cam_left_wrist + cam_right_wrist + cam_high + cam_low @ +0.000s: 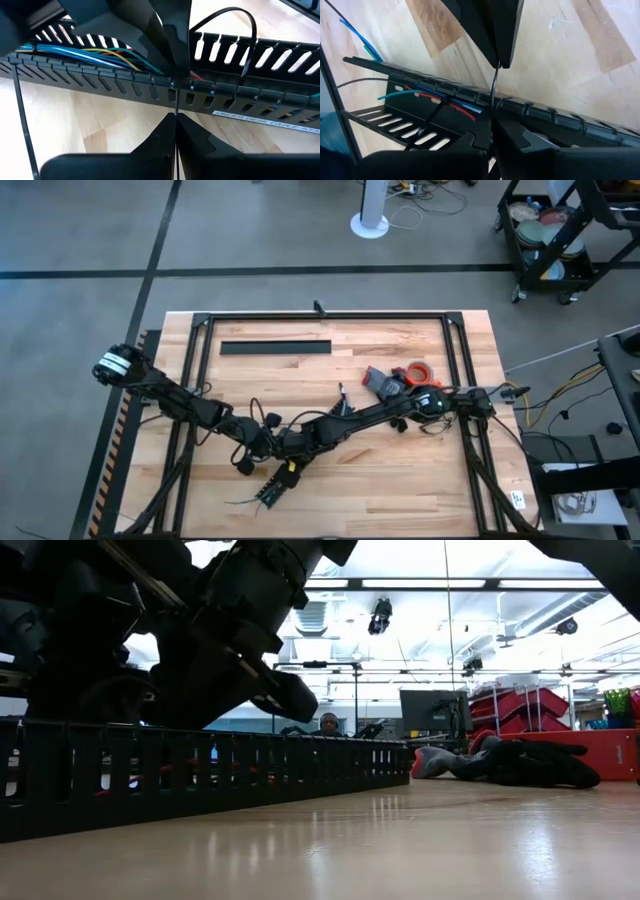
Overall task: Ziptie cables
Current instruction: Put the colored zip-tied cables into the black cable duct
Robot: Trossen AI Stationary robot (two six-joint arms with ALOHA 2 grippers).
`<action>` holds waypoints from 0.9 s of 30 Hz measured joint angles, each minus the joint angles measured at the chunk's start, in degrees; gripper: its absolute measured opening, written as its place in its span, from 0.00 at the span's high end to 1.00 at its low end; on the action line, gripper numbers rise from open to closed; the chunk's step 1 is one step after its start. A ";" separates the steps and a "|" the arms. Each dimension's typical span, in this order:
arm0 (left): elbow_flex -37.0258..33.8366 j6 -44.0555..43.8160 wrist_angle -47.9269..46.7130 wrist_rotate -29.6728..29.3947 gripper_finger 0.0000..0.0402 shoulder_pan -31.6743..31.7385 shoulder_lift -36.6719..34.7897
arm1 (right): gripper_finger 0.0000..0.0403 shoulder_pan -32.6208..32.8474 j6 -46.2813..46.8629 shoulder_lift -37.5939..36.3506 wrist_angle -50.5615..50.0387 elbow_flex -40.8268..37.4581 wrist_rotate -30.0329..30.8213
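Observation:
A black slotted duct [235, 92] lies on the wooden table near its front edge [272, 492]. Coloured cables [85, 52], blue, yellow, green and red, run inside it [445, 100]. A thin dark ziptie [176, 102] crosses the duct's wall. My left gripper [175, 117] and my right gripper [492, 127] meet over the duct [280, 445], each shut on this ziptie from opposite sides. Another ziptie [240, 25] stands looped on the duct farther along. My left gripper pinches the ziptie's near stretch [176, 106] between its two shut fingertips, just outside the duct's wall. The strip runs straight from the tips to the duct. My right gripper pinches the same ziptie [493, 92] on the duct's other side between its fingertips; the strip runs straight between both grippers.
A long black strip [275, 347] lies at the table's far side. An orange tape roll [418, 370] and a pair of grey and black work gloves lie right of the middle. Black frame rails [195, 370] run along the table. A person [328, 723] sits beyond the table.

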 joint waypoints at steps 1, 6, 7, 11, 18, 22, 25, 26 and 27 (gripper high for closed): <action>0.00 0.00 0.02 0.01 1.00 0.00 0.00 | 1.00 0.02 -0.17 0.17 0.03 0.01 -0.05; -0.02 0.00 0.19 1.40 1.00 -0.15 -0.06 | 1.00 0.08 -0.74 0.64 0.20 0.02 -0.99; -0.04 -0.02 0.30 1.44 1.00 -0.17 -0.07 | 1.00 0.08 -1.03 0.66 0.16 0.02 -0.98; -0.04 -0.15 0.62 1.45 1.00 -0.15 -0.15 | 1.00 0.08 -1.10 0.66 -0.06 0.02 -0.98; 1.87 0.37 -1.57 1.57 1.00 -0.96 -0.22 | 1.00 0.19 -1.59 0.61 -0.22 0.02 -1.40; 2.23 0.36 -3.68 1.42 1.00 -0.96 -0.26 | 1.00 0.27 -1.95 0.61 -0.22 0.02 -1.36; 2.23 0.08 -3.88 1.40 1.00 -0.96 -0.26 | 1.00 0.36 -2.25 0.61 -0.11 0.02 -1.32; 2.23 0.04 -3.96 1.40 1.00 -0.96 -0.24 | 1.00 0.36 -2.46 0.61 -0.11 0.02 -1.31; 2.23 0.02 -4.05 1.40 1.00 -0.96 -0.24 | 1.00 0.36 -2.57 0.61 -0.11 0.02 -1.31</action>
